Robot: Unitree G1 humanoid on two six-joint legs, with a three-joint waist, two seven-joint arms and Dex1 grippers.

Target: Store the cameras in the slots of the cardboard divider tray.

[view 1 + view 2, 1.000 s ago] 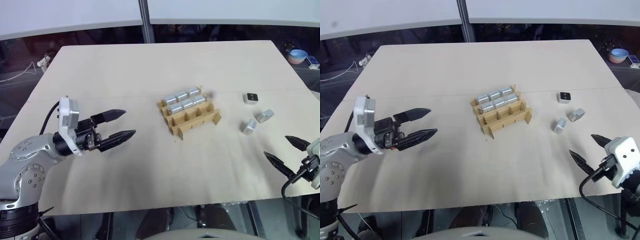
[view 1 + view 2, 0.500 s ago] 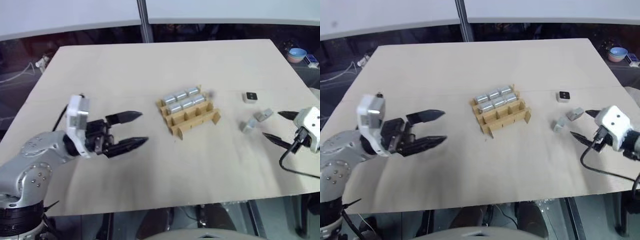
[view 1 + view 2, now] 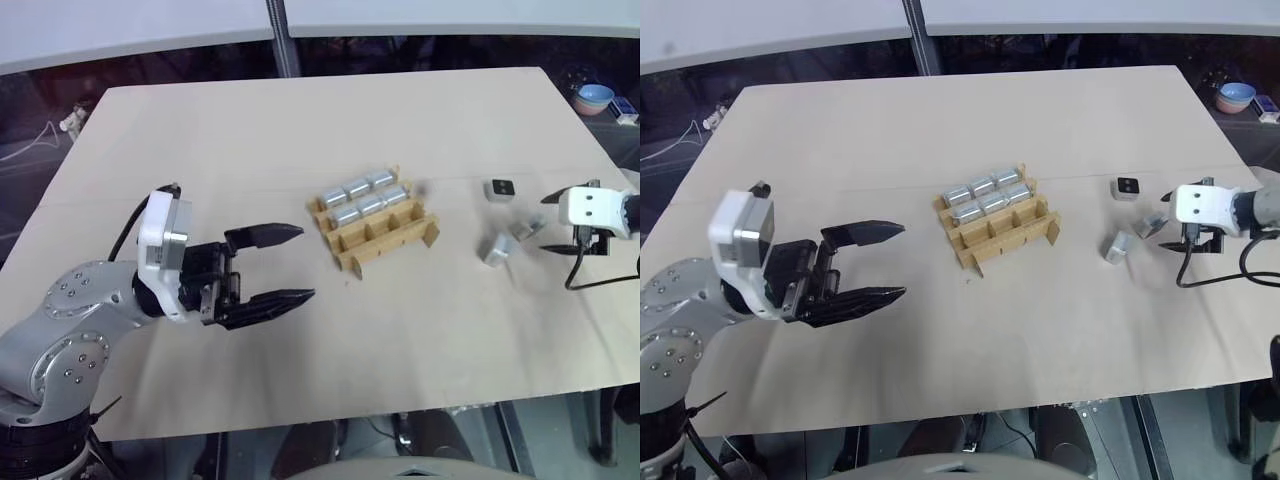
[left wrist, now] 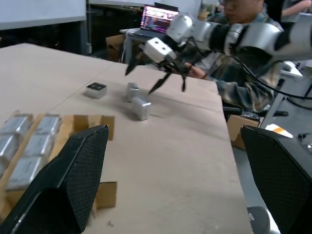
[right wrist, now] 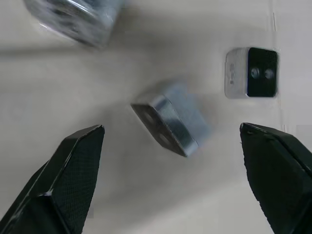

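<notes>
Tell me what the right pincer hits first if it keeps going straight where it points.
Most likely the tilted camera lying between its open fingers, loose on the table; depth is uncertain.

Blurred and cut by the top edge, upper left: one camera [image 5: 73, 19]. Cropped at the left edge: cardboard tray [image 4: 58, 131]. Person's head [image 4: 243, 7] cut off above.

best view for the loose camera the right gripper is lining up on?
Right wrist view: that camera lies large between the open right gripper fingers, apart from them. Eye views show it tiny beside the gripper; left wrist view shows it far off.
</notes>
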